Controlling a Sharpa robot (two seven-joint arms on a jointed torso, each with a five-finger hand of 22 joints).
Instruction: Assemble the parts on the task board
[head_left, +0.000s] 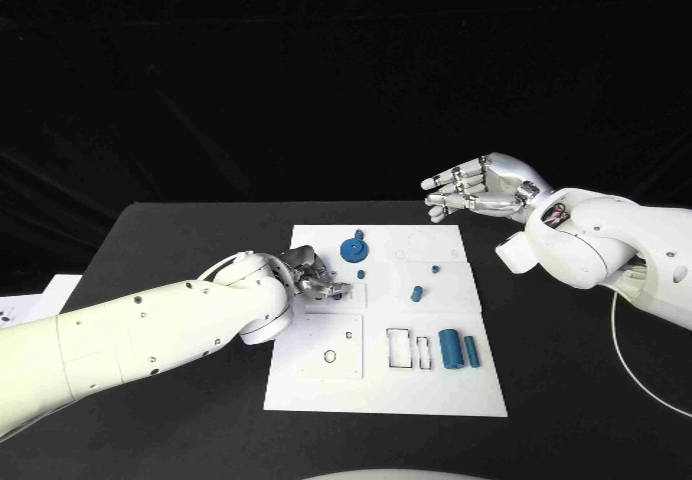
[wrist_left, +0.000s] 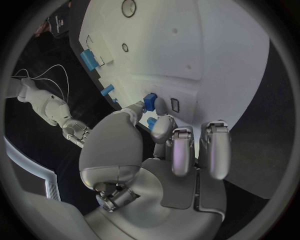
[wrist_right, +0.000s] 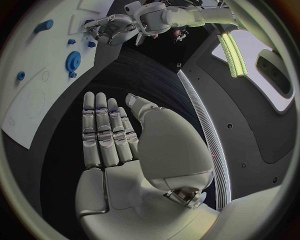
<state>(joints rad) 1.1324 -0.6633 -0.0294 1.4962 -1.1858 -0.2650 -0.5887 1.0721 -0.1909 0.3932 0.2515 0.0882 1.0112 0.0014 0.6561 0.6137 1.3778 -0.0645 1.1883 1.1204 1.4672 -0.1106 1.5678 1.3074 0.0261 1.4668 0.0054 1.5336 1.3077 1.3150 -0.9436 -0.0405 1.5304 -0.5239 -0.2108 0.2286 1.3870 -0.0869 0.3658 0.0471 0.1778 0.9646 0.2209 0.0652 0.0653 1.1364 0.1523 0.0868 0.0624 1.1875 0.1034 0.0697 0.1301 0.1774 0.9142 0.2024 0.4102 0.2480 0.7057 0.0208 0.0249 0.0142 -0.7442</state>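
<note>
The task board (head_left: 433, 390) is showing plain white against the matte black desk (head_left: 173, 240). On the board, a blue gear (head_left: 353, 247) is lying near its far edge, with a small blue peg (head_left: 417, 294) towards the board's middle and two blue cylinders (head_left: 457, 349) near its right edge, beside thin black rectangle outlines (head_left: 408, 348). A black-outlined oval (head_left: 330, 356) is marking the board's left half. The left hand (head_left: 312, 276) is gleaming silver over the board's left side, pinching a small blue part (wrist_left: 150, 101). The right hand (head_left: 476, 188) is also showing silver, beyond the board's far right corner. Both arms are glossy white; a thin white cable (head_left: 623, 350) is curving over the desk right of the board.
</note>
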